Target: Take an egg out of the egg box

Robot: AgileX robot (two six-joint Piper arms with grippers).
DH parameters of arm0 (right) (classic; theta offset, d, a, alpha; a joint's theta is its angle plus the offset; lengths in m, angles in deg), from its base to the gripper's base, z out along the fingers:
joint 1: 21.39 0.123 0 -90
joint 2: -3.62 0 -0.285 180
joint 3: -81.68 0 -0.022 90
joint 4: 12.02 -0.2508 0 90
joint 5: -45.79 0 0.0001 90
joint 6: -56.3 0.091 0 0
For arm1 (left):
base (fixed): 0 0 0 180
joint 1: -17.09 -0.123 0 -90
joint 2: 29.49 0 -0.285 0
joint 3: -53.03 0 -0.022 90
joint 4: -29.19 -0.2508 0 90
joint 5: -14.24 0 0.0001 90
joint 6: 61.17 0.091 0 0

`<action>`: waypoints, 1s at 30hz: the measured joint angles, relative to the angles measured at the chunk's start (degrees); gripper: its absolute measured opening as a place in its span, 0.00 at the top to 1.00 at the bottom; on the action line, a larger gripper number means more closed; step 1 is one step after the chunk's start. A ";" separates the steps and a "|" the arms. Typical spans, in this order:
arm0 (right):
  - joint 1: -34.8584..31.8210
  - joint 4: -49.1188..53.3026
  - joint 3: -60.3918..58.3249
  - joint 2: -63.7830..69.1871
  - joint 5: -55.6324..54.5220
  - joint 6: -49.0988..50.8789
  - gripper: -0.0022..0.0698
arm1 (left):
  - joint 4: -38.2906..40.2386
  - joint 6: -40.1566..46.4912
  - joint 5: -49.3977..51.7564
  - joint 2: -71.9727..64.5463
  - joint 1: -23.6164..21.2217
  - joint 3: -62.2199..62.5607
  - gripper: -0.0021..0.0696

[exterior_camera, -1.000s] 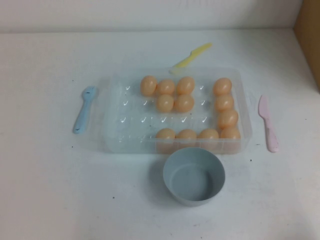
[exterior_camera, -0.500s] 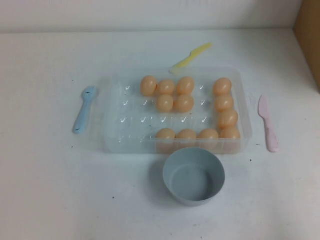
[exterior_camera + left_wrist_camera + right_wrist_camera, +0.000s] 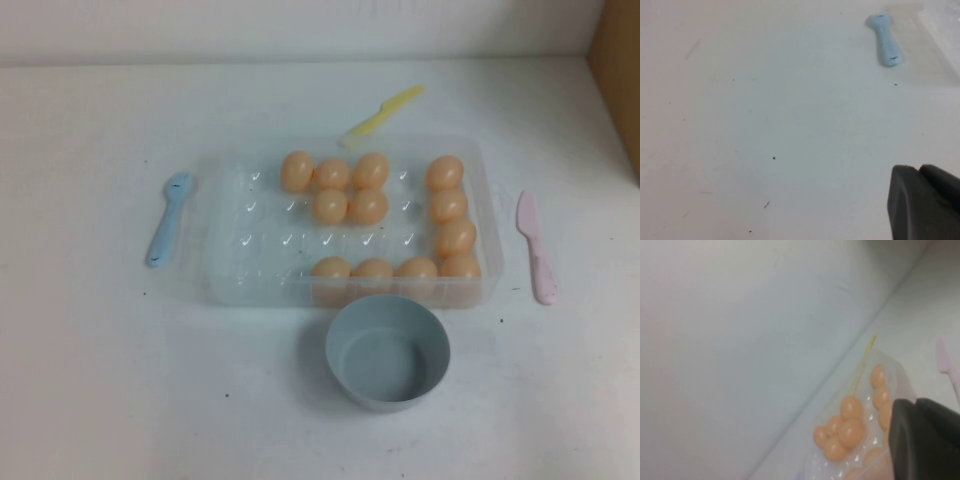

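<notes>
The clear plastic egg box [image 3: 262, 252] lies mid-table in the high view. Several peach-orange eggs sit in it: a cluster at the back [image 3: 332, 175], a column along the right side [image 3: 449, 205] and a row along the front wall [image 3: 373, 269]. Neither gripper shows in the high view. My left gripper [image 3: 919, 169] is shut and empty above bare table, away from the box corner [image 3: 940, 20]. My right gripper [image 3: 916, 401] is shut and empty, raised beside the box [image 3: 902, 375], with the egg cluster [image 3: 852, 432] in view.
A round grey-blue bowl [image 3: 388, 351] stands empty just in front of the box. A blue spoon [image 3: 168, 218] lies left of the box, a pink spatula [image 3: 536, 247] right of it, and a yellow spatula [image 3: 382, 111] behind it. A brown panel [image 3: 618, 60] stands at the far right.
</notes>
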 joint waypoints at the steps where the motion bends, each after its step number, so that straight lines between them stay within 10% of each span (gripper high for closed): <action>1: 0.00 -0.38 0.00 0.00 -0.10 -1.55 0.99 | 0.00 0.00 0.00 0.00 0.00 0.00 0.98; 14: 0.00 1.35 0.24 2.44 8.18 -23.21 0.99 | 0.00 0.00 0.00 0.00 0.00 0.00 0.98; 30: 0.00 33.92 35.54 51.32 37.31 -23.74 0.99 | 0.00 0.00 0.00 0.00 0.00 0.00 0.98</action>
